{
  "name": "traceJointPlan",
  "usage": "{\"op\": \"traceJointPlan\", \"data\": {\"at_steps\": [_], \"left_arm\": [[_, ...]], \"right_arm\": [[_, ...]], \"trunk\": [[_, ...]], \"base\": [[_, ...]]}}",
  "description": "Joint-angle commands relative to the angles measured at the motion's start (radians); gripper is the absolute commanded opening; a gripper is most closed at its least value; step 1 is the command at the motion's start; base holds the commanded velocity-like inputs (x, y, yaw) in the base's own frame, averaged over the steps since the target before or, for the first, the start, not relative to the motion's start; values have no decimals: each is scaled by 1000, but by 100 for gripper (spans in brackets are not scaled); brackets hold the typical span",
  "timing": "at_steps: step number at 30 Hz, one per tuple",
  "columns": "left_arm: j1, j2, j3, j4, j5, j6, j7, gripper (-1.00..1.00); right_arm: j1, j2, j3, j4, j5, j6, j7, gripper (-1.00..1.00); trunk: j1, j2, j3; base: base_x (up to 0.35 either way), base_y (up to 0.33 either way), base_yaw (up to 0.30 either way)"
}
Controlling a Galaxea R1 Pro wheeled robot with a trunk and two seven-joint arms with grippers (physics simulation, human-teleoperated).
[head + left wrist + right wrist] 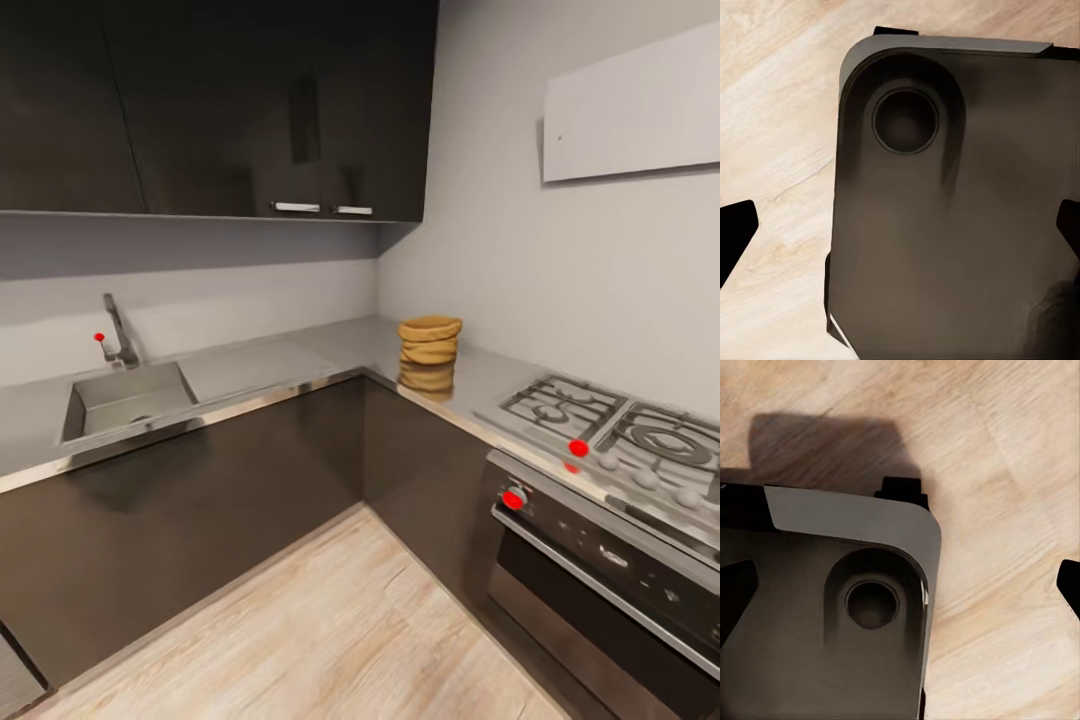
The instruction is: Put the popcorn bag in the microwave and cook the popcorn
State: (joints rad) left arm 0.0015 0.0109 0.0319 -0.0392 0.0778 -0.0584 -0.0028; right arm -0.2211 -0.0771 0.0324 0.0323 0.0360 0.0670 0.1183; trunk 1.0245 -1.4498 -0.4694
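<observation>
Popcorn bag (430, 341): upright on the steel worktop (260, 365) in the corner, near the gas hob (610, 425), well apart from the robot; both arms hang over the floor with jaws apart, empty; risk: a hurried reach crushing or toppling the soft sack.

Base (945, 247): dark grey-brown, smooth slab with rounded corners, seen in both wrist views.
Recess (905, 121): a round, dark socket was sunk in an arched hollow.
Edge (855, 521): a paler grey rim.
Fingertips (736, 232): black, pointed, at the frame sides.
</observation>
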Motion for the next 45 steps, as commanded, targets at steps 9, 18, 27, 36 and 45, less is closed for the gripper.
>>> {"op": "traceJointPlan", "data": {"at_steps": [9,18,27,36,45], "left_arm": [[0,0,2,-1,8,-1,0,100],[0,0,2,-1,8,-1,0,100],[0,0,2,-1,7,-3,0,100],[0,0,3,-1,7,-3,0,100],[0,0,2,-1,7,-3,0,100]], "right_arm": [[-1,0,3,1,4,-1,3,100],[-1,0,3,1,4,-2,3,100],[-1,-1,3,1,4,-3,4,100],[-1,-1,4,1,4,-3,5,100],[-1,-1,4,1,4,-3,4,100]], "trunk": [[1,0,-1],[1,0,-1],[1,0,-1],[1,0,-1],[1,0,-1]], "base": [[320,94,0],[320,83,0],[320,81,0],[320,80,0],[320,80,0]]}}
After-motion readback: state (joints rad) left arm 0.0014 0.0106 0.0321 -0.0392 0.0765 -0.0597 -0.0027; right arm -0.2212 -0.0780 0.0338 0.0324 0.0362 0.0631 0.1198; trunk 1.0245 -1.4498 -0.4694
